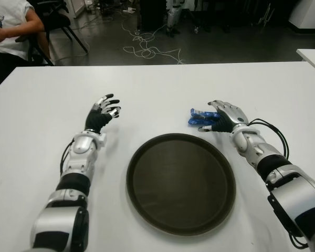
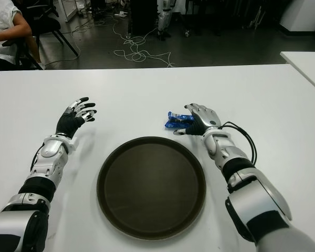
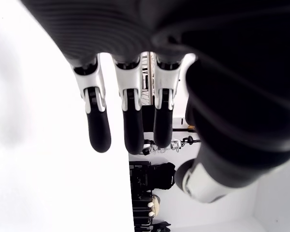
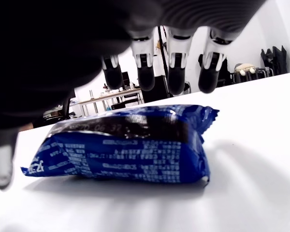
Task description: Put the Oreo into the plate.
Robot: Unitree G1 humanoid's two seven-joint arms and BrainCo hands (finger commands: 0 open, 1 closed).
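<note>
A: Where's the Oreo packet point(image 4: 123, 145)?

B: On the white table point(image 1: 163, 89), just beyond the dark round plate point(image 1: 181, 182). The right hand point(image 1: 224, 117) arches over it, fingers point(image 4: 179, 77) spread, not yet closed.

A: How will it handle?

B: Probably light, crinkly, slippery; pinch across its middle, gently. The left hand point(image 1: 101, 114) shows left of the plate, fingers apart, empty.

Both arms are clad in silver-grey shells broken by black joint sections. The left hand point(image 1: 102, 113) has a black palm and silver knuckle plates; its fingers point(image 3: 97, 130) show white-and-grey segments ending in rounded black rubber tips. The right hand point(image 1: 224, 117) carries a silver ribbed back plate behind its fingers point(image 4: 176, 67), which have the same pale links and dark tips. Black cables loop behind the right wrist.
</note>
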